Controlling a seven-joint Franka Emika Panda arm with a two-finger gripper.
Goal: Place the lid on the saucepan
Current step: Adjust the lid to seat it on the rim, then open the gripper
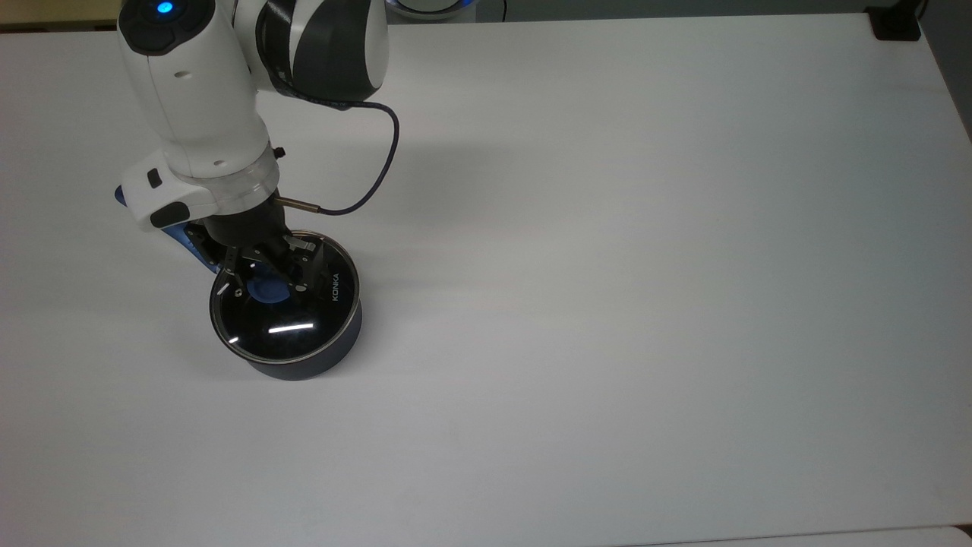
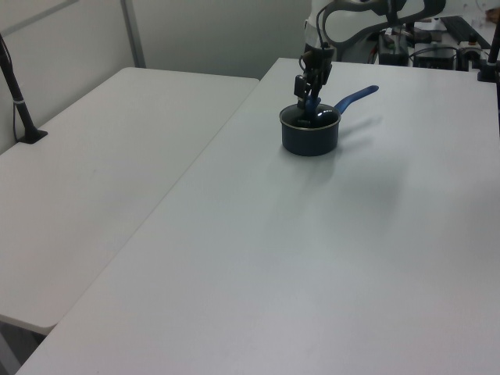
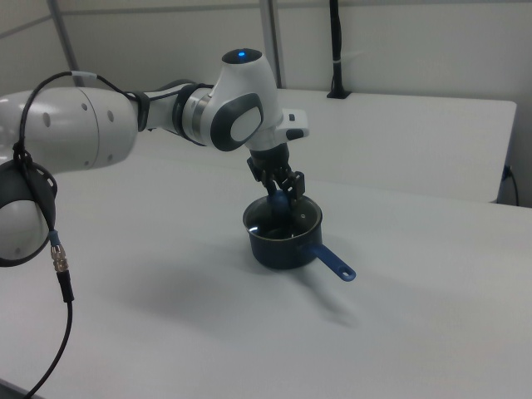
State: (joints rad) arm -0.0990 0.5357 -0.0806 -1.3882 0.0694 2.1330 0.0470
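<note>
Top view, scene: the saucepan [image 1: 304, 363] stands in the left half of the frame on the white table [image 1: 645, 266], and the glass lid [image 1: 285, 315] lies level across its rim with the KONKA lettering toward the frame's right.
Handle: the blue handle [image 1: 182, 239] runs toward the upper left, under the wrist.
Gripper: the gripper [image 1: 267, 277] points down over the lid's upper part, its black fingers [image 1: 311, 266] standing either side of the blue knob [image 1: 267, 289]; I cannot tell whether they press it or stand just apart.
Left view: pan at upper centre, lid rim [image 2: 310, 120] level with the pan's top.
Step in hand, as I judge: release and clear.
How to do it well: spread the fingers fully off the knob first, then rise straight up, without sideways drag, so the seated lid is not tipped or slid.
</note>
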